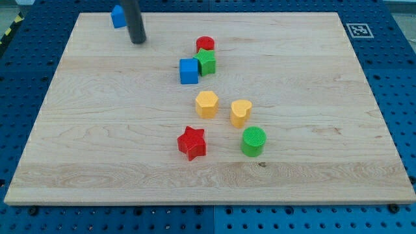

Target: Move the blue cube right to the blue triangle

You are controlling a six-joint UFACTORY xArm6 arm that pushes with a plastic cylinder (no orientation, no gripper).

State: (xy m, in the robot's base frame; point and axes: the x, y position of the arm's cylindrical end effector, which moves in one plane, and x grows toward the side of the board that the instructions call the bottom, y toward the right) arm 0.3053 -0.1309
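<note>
Hovering at the view's top left, my tip [138, 41] sits just right of the blue triangle [117, 16], probably not touching. No gripper fitted, only a rod holding nothing. Blue cube [188, 71] lies down-right of tip, against the green star [207, 61]; squarish, no long axis.

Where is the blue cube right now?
The blue cube sits just above the board's middle in the camera view, touching the green star on its right.
</note>
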